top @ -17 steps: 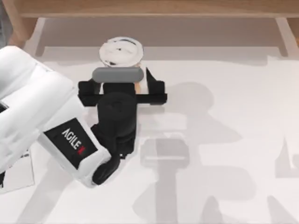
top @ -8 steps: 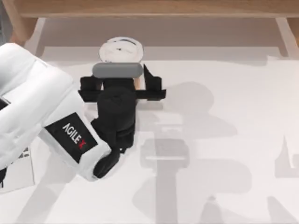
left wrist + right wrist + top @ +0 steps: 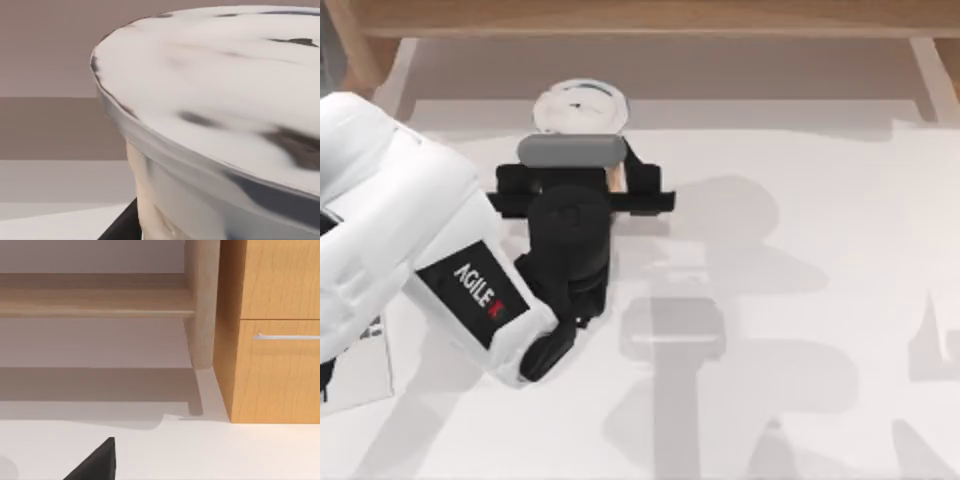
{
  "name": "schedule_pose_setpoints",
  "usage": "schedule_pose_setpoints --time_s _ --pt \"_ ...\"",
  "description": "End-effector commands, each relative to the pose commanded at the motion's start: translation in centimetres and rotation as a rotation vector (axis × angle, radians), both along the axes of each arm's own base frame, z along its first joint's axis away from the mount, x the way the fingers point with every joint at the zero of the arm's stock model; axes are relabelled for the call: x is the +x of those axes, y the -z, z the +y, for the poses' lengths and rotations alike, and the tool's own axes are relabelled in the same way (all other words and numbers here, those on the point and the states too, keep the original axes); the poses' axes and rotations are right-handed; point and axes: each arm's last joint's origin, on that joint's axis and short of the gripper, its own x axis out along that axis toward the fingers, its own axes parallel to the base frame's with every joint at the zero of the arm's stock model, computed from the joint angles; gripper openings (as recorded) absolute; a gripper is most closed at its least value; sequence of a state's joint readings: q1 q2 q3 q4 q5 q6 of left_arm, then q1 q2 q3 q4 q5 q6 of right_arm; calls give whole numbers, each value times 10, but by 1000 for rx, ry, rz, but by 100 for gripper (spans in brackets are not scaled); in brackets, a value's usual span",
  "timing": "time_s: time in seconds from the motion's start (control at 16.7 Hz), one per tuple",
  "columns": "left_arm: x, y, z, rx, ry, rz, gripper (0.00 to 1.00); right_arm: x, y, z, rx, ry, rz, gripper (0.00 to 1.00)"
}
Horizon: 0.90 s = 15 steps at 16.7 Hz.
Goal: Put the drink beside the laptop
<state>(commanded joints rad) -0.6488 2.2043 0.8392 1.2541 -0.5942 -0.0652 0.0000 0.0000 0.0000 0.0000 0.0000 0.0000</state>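
The drink [image 3: 578, 108] stands upright near the table's back edge, left of centre, its white round lid facing up and a strip of orange label [image 3: 615, 180] showing below it. My left gripper [image 3: 578, 168] reaches it from the near side, with black fingers [image 3: 642, 180] pressed on both sides of the cup, shut on it. In the left wrist view the drink's lid [image 3: 225, 100] looms very close, with a black finger [image 3: 120, 225] against the cup wall. A dark corner of my right gripper [image 3: 95, 465] shows, parked off to the right. The laptop is mostly hidden.
A wooden shelf frame [image 3: 640, 20] runs along the back of the white table [image 3: 800, 300]. A wooden cabinet with a metal handle [image 3: 270, 340] stands beside a table leg. The laptop's pale corner with dark marks [image 3: 360, 370] peeks out under my left arm.
My left gripper edged slightly toward the drink and its fingers drew inward onto the cup's sides. The drink has stayed in place.
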Motion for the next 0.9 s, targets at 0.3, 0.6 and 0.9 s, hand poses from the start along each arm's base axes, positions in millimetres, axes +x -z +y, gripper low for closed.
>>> schedule_pose_setpoints --time_s 0.3,0.6,0.9 --pt "0 0 0 0 0 0 0 0 0 0 0 0 0 100" --pt "0 0 0 0 0 0 0 0 0 0 0 0 0 100" --pt "-1 -9 -1 0 3 -1 0 0 0 0 0 0 0 100"
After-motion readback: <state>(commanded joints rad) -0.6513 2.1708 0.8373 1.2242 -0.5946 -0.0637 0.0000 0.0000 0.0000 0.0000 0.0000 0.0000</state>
